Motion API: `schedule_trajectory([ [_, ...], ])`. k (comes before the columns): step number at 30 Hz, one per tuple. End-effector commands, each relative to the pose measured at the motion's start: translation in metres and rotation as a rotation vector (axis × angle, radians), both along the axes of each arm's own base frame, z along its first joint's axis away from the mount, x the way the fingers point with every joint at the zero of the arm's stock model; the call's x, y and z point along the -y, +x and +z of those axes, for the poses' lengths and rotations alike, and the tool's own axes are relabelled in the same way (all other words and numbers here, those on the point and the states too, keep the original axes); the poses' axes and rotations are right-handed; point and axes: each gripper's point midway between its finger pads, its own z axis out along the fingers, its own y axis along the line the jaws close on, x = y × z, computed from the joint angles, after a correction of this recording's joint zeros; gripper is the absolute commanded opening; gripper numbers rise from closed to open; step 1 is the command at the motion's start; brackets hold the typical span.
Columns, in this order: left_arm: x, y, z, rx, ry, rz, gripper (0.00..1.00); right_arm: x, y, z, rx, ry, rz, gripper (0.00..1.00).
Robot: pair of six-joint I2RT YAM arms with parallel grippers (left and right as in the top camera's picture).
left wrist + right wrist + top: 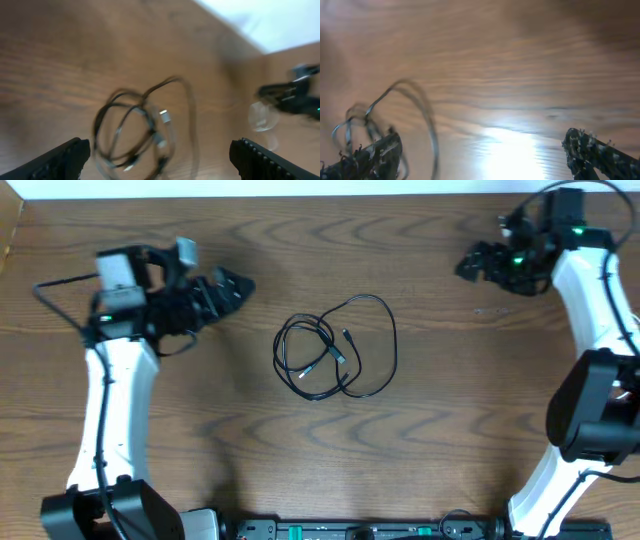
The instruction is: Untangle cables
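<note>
Evidently the untangling is not yet begun: the cables [335, 358] lie in a loose, looped tangle in the middle of the bench [450, 440], touched by nothing. The left gripper [240, 285] and right gripper [470, 263] both stand wide open and empty, well apart from the tangle on either side (the left somewhat nearer). Next, I judge, one must come down on an outer loop and pinch a single strand.

Robotics lab: white left arm [108, 405] and right arm [592, 300] flank a wood-grain bench [450, 450], electronics rack [350, 530] along its near edge.
</note>
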Motion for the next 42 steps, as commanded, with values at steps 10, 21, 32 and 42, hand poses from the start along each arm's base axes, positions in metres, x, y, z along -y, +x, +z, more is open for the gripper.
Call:
schedule_trajectory([
  [10,0.028,0.005,-0.127,-0.176,0.276,-0.199,0.71,-0.043,-0.004,0.018,0.035,0.034,0.113,0.99],
  [21,0.061,-0.001,-0.175,-0.236,0.367,-0.305,0.59,-0.043,-0.005,0.017,0.039,0.029,0.125,0.99],
  [32,0.071,-0.010,-0.197,-0.283,0.413,-0.342,0.34,-0.054,-0.006,0.018,0.041,0.029,0.150,0.99],
  [42,0.079,0.004,-0.062,-0.086,0.272,-0.244,0.08,-0.101,-0.017,0.020,0.040,0.060,0.251,0.95],
])
